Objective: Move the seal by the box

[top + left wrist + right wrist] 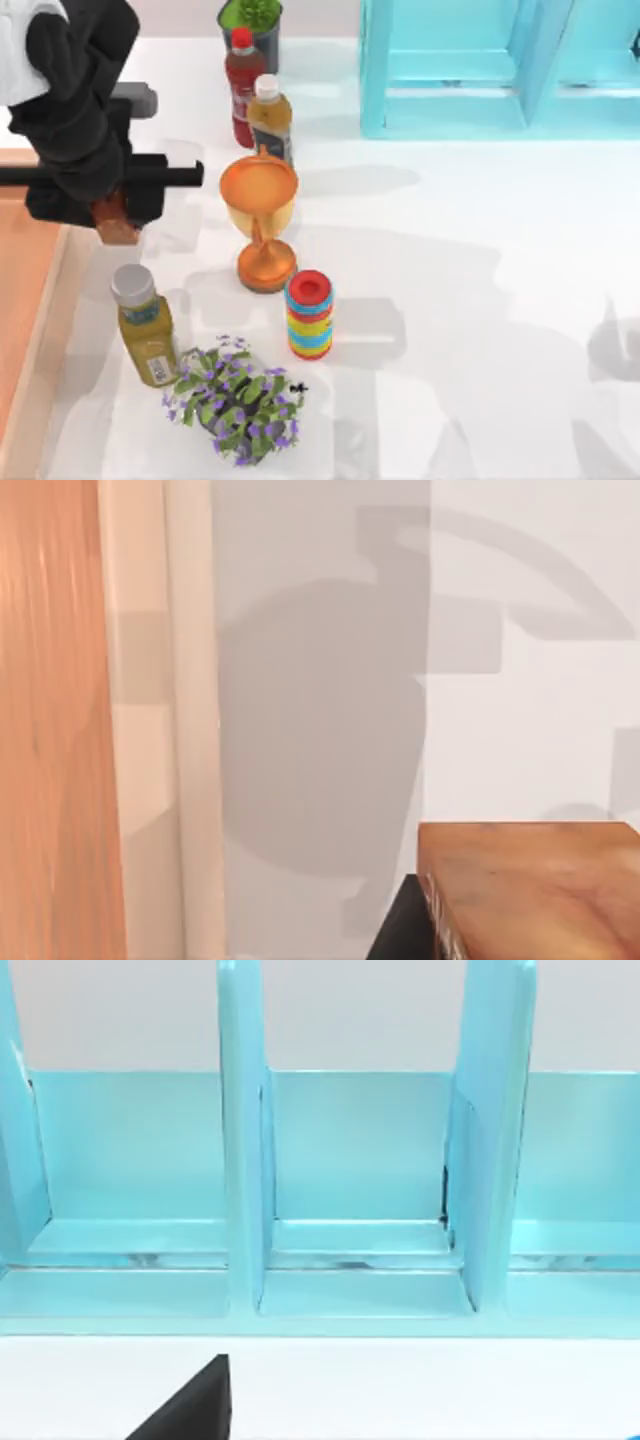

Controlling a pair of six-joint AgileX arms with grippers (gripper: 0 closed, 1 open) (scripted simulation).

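The seal [117,228], a small reddish-brown mottled block, hangs under my left gripper [115,215], which is shut on it near the table's left side. Just left of it lies the box [25,300], a light orange-brown wooden box running along the table's left edge. In the left wrist view the seal [530,890] sits above the white table, and the box wall [50,730] stands a short way off. The arm's shadow falls on the table between them. My right gripper [190,1410] is parked facing the turquoise cabinet [350,1160].
An orange goblet [262,200], a red-capped bottle [240,85] and a white-capped bottle [270,118] stand right of the seal. A grey-capped yellow bottle [145,340], a purple-flowered plant [235,400] and stacked coloured rings [310,315] stand nearer the front. The turquoise cabinet [500,60] is at the back right.
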